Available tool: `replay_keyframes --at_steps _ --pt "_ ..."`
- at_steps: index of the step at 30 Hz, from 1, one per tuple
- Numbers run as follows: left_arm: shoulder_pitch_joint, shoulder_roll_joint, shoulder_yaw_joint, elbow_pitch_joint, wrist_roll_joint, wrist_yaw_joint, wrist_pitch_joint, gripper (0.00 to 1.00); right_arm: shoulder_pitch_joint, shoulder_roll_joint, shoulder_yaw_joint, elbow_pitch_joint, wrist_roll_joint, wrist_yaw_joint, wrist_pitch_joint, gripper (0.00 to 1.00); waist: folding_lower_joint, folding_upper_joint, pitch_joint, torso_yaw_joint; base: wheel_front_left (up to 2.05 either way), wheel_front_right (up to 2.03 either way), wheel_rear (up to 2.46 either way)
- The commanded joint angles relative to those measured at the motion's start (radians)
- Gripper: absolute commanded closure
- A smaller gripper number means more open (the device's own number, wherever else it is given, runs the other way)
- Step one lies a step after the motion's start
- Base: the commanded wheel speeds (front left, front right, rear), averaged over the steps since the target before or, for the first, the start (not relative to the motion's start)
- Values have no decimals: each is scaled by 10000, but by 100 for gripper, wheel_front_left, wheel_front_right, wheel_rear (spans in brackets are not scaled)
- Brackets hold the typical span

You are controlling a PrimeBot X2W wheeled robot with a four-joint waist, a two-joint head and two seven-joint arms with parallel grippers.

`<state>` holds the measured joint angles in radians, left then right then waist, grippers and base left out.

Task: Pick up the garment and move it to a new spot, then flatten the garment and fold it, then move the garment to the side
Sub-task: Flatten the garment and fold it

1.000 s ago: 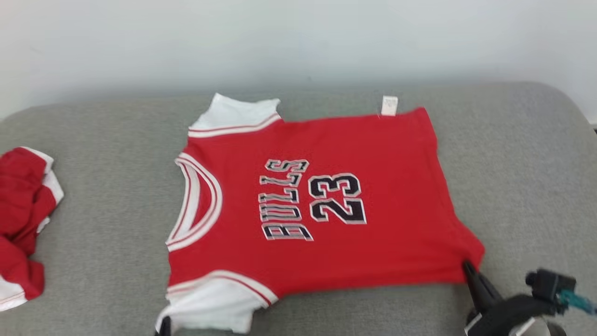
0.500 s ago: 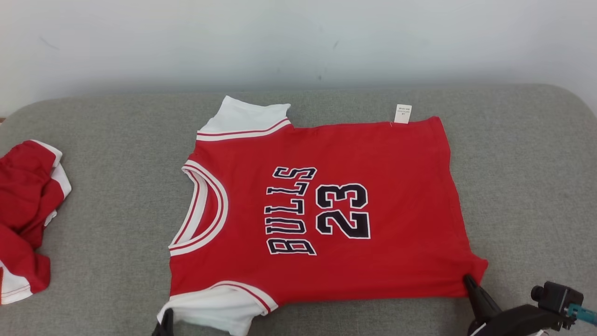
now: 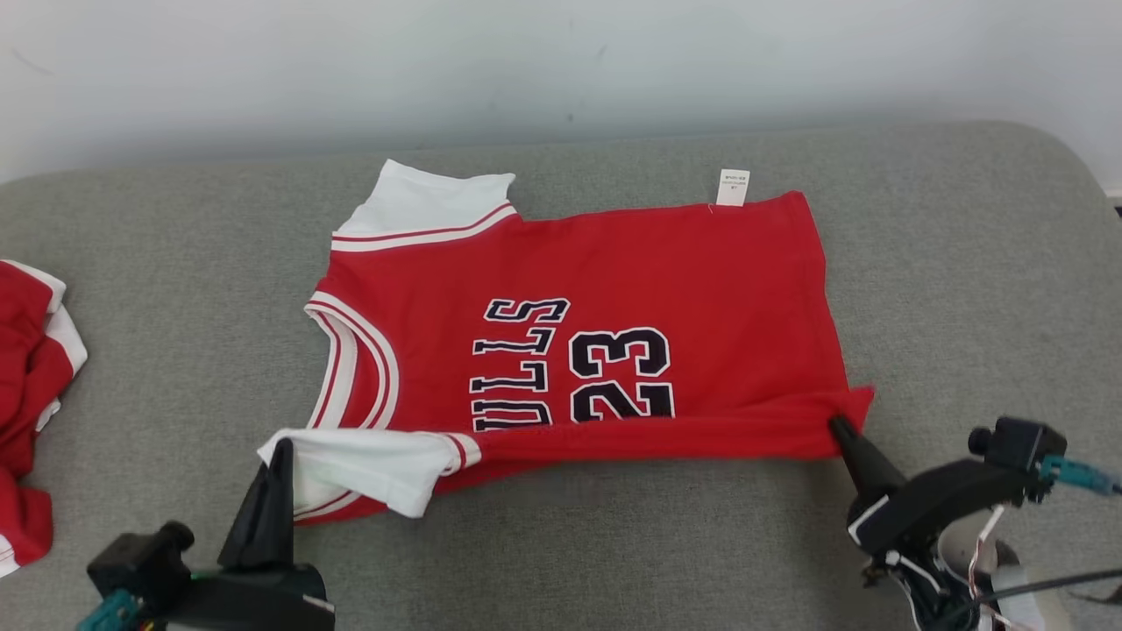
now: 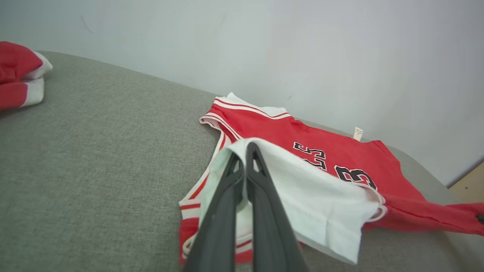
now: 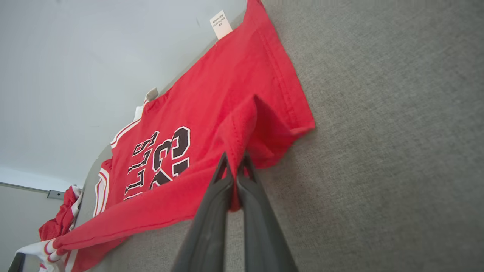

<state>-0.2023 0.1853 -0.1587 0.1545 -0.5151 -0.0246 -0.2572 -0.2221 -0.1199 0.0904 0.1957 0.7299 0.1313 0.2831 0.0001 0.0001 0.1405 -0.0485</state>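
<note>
Where its near edge is folded over, the red jersey (image 3: pixel 614 289) on the grey cushion (image 3: pixel 964 289) shows "23" and "ULLS"; its white label (image 3: pixel 733 187) is unreadable. The left gripper (image 3: pixel 282 445) pinches its white shoulder panel, the right gripper (image 3: pixel 840 427) its hem corner.

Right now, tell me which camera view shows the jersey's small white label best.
The head view: the label sits square-on, sticking out past the jersey's far edge onto the grey cushion. The right wrist view shows it larger but skewed, near the picture's top. The left wrist view shows it tiny and distant.
</note>
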Motion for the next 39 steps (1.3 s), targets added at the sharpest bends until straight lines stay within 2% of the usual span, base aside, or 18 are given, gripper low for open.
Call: replay_keyframes --at_steps 1,11,20,21,22,23,24,25,31,32,39 --pt "-301 68 33 261 -22 -52 -29 100 -240 21 -49 -31 -64 -10 63 100 -1 -1 103 -90 0 0 0" --pt "-1684 100 -185 1799 131 -344 -40 100 -1530 265 -135 988 -504 -10 90 100 -1 -1 360 -152 0 0 0" --pt "-2730 80 -382 3183 342 -624 -82 100 -2742 361 -166 2621 -885 -10 -362 100 -1 -1 496 -180 0 0 0" --pt "-2814 69 -407 3315 380 -678 -71 100 -2863 348 -135 2778 -973 -9 -495 91 -1 -1 508 -174 0 0 0" --pt "-2897 78 -455 3451 447 -707 -74 100 -2989 327 -62 2892 -1016 -9 -658 62 -1 -1 516 -163 0 0 0" --pt "-2976 90 -498 3516 532 -707 -79 67 -3075 315 -19 2987 -1038 -9 -853 0 -1 -1 525 -150 0 0 0" --pt "-3058 73 -489 3518 569 -733 -82 15 -3134 311 9 3092 -1033 -10 -1031 0 -1 -1 535 -131 0 0 0" --pt "-3106 14 -408 3464 599 -749 -85 0 -3176 286 64 3163 -1029 -9 -1184 0 -1 -1 543 -112 0 0 0" --pt "-2638 -227 97 2857 1067 -746 -87 0 -2993 -126 665 3131 -1244 -9 -2364 0 -1 -1 513 -15 0 0 0" --pt "-2357 -296 282 2546 1197 -748 -87 0 -2830 -365 840 3055 -1403 -9 -2728 0 -1 -1 468 -7 0 0 0" --pt "-1029 -674 933 1430 1525 -716 -89 0 -2073 -913 1451 2472 -1909 -9 -3255 0 -1 -1 287 -78 0 0 0"
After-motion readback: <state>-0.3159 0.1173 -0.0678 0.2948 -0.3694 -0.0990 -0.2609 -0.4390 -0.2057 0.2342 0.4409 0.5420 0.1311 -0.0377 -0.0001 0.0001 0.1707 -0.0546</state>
